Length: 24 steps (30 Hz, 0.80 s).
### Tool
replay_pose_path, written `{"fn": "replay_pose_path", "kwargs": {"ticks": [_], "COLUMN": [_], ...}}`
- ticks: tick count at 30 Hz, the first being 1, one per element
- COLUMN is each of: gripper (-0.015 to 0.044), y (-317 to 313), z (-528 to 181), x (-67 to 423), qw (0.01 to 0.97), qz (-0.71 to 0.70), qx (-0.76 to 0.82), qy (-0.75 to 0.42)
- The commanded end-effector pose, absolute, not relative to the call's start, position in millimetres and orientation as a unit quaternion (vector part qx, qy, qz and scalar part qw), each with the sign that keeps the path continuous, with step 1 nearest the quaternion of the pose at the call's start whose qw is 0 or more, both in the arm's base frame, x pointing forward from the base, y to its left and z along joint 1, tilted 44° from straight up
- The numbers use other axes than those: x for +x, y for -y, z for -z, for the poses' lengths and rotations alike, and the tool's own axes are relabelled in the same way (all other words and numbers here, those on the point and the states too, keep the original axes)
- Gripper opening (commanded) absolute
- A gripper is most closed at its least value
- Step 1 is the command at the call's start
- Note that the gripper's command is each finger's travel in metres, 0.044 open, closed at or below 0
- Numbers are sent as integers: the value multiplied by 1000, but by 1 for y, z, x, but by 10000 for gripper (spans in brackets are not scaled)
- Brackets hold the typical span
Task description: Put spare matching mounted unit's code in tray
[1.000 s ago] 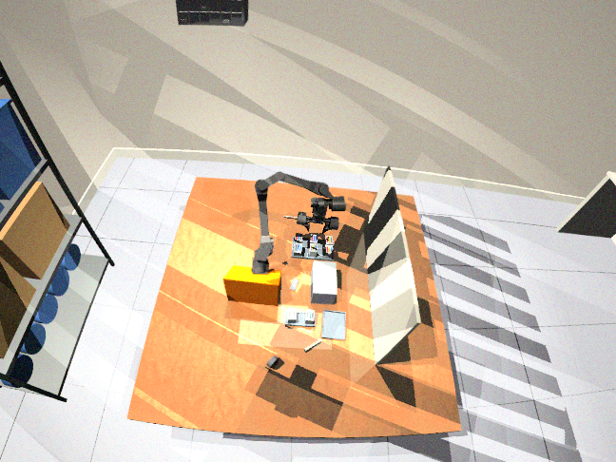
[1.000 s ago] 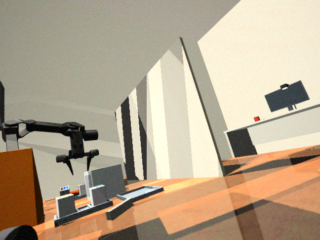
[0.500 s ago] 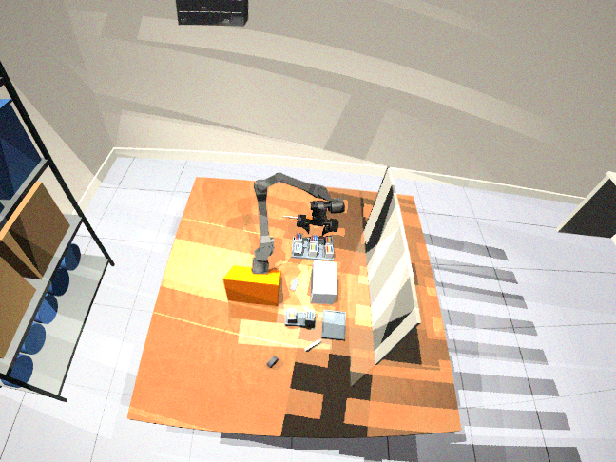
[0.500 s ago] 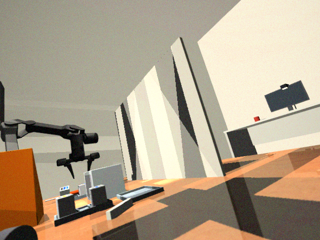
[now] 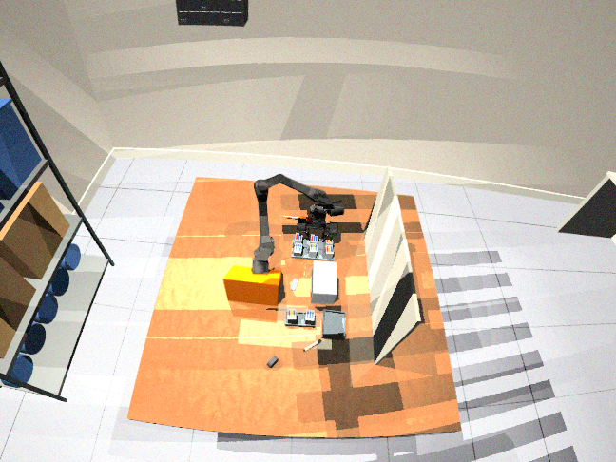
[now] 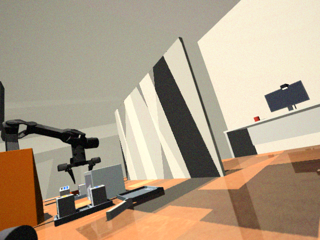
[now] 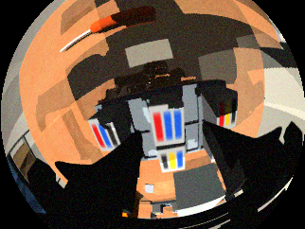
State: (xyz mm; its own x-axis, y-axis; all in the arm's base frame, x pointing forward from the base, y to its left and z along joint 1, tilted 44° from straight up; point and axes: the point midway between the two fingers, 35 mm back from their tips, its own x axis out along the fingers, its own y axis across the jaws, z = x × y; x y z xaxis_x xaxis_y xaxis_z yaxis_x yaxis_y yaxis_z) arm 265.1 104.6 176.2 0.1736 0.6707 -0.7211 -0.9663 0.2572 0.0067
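My gripper [image 5: 317, 232] [image 6: 82, 177] [image 7: 172, 131] is open and empty, pointing down over the spare rack [image 5: 312, 258]. In the wrist view its fingers stand on either side of the spare with red, blue and blue stripes [image 7: 167, 125]. Nearby are spares striped black, yellow and blue [image 7: 171, 160], red, blue and black [image 7: 105, 133], and red, yellow and black [image 7: 226, 114]. The grey tray [image 5: 334, 323] [image 6: 140, 191] holds nothing visible. Two units [image 5: 291, 316] [image 5: 310, 317] [image 6: 65, 205] [image 6: 98, 195] stand in a smaller rack beside it. I cannot tell which unit is the mounted one; no code is readable.
A grey box [image 5: 324, 278] [image 6: 108, 178] stands between the spare rack and tray. An orange block [image 5: 252, 287] [image 6: 17, 188] stands by the arm's base. A tall partition [image 5: 395, 239] [image 6: 165, 116] stands right. A screwdriver [image 7: 120, 20] lies beyond the spares. A pale bar [image 5: 312, 345] [image 6: 117, 210] lies near the tray.
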Motion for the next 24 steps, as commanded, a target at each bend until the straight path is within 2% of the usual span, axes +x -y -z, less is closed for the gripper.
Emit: {"fn": "replay_pose_path", "kwargs": {"ticks": [1, 24], "gripper": [300, 300], "y": [-109, -135], "z": [-170, -145], "x": [266, 269], "qw": [728, 729], "qz": [-561, -562], "qx": [-236, -233], "qy": [-315, -313]}}
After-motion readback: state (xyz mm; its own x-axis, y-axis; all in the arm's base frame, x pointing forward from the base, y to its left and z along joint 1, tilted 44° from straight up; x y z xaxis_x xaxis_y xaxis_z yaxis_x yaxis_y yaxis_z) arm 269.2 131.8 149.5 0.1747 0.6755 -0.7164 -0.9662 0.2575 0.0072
